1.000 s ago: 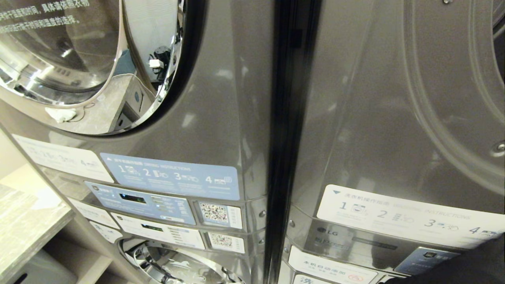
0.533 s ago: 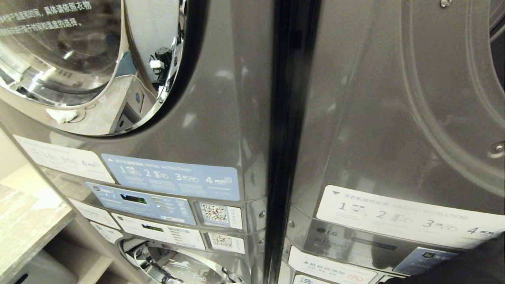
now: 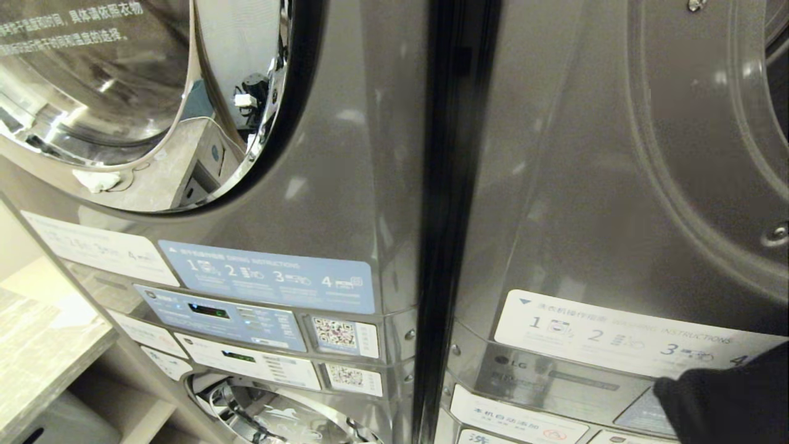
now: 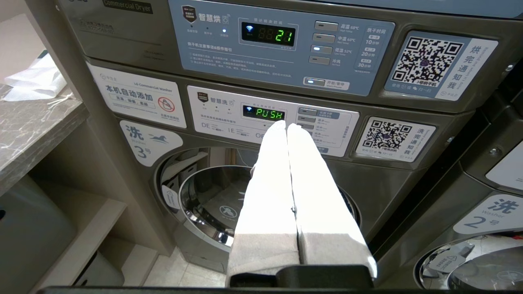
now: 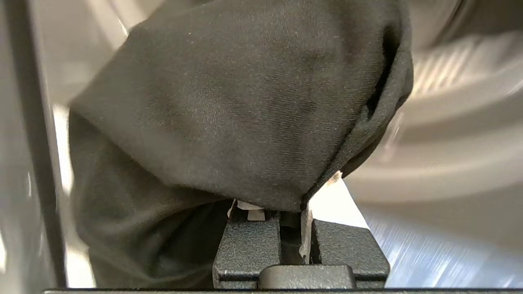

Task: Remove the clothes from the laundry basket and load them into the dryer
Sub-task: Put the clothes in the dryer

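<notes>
Evidently the right pincer (image 5: 292,228) is clenched on a black garment (image 5: 245,114), carried bunched at the dryer front (image 3: 616,185) so nothing trails; the left pincer (image 4: 286,126), clenched and empty, hangs by the lower washer.

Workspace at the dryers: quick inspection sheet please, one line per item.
Surface: grey counter beside the left machine stack.
Job's things: dark garment in the right hand; right dryer, only the edge of its opening in view; basket not seen.
Clutter: white cloth on the counter.
Hands: right hand shut on the garment, low at the head view's right edge; left hand shut and empty, pointing at the lower washer panel, which reads PUSH.
Cables: nothing seen.
Surroundings: two machine stacks side by side; left dryer door closed.
</notes>
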